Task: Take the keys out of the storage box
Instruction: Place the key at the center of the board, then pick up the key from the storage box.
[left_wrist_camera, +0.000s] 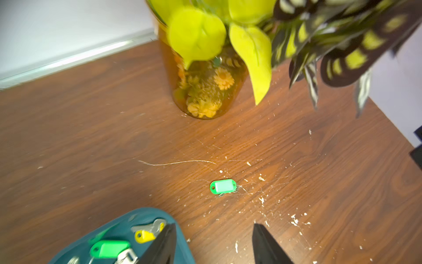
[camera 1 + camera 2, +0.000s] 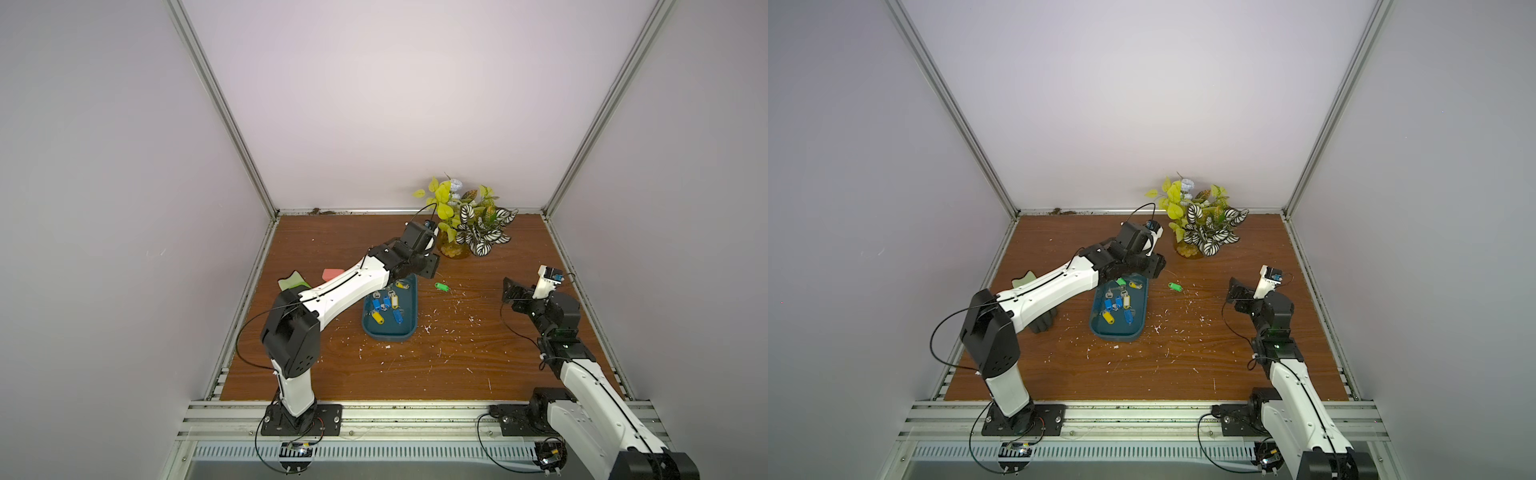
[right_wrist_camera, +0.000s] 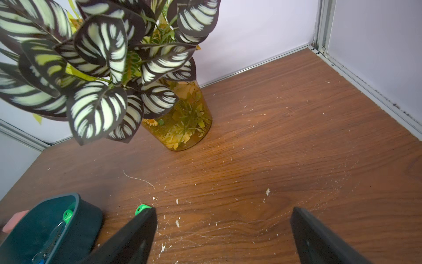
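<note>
The dark teal storage box [image 2: 390, 330] lies mid-table and holds several keys [image 2: 386, 305] with blue, yellow and green tags; both top views show them. One green-tagged key [image 2: 441, 286] lies on the wood to the right of the box's far end, also in the left wrist view [image 1: 223, 186]. My left gripper [image 2: 430, 266] hangs open and empty over the box's far right corner [image 1: 146, 211], short of that key. My right gripper [image 2: 509, 289] stands wide open at the right, empty, pointing toward the green key [image 3: 142, 209].
A glass vase with leafy plants [image 2: 455, 249] stands at the back, just behind the left gripper. A pink scoop [image 2: 332, 274] and a light green object [image 2: 293, 282] lie left of the box, partly under the left arm. White specks litter the wood.
</note>
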You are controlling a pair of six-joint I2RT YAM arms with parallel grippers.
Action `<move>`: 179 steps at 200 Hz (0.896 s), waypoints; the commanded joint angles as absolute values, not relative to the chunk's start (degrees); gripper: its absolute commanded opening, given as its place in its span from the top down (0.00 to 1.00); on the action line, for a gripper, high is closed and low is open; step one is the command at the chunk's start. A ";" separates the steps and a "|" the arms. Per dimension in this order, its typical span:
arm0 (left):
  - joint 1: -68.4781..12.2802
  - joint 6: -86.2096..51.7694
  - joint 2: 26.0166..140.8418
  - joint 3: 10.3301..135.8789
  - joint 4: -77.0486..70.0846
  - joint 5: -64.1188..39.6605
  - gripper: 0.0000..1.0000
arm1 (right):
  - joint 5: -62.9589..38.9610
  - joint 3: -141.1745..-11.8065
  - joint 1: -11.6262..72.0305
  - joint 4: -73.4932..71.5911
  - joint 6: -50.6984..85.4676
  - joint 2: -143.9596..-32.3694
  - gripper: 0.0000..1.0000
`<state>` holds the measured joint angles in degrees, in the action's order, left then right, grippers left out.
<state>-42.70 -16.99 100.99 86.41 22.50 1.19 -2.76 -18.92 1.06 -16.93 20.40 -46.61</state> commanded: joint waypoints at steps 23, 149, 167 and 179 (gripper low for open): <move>-40.01 -20.69 95.65 76.75 23.04 5.43 0.35 | -1.12 -18.63 1.18 -20.39 20.22 -47.02 0.01; -34.56 -26.33 103.15 72.39 14.95 -3.46 0.55 | -0.57 -17.85 1.11 -20.04 20.53 -45.92 0.01; -34.53 -26.54 104.93 72.86 14.61 -4.29 0.58 | -0.61 -17.81 1.06 -19.95 20.49 -45.88 0.01; -34.54 -26.67 106.00 72.86 14.01 -4.59 0.60 | -0.59 -17.79 1.09 -19.95 20.54 -45.83 0.01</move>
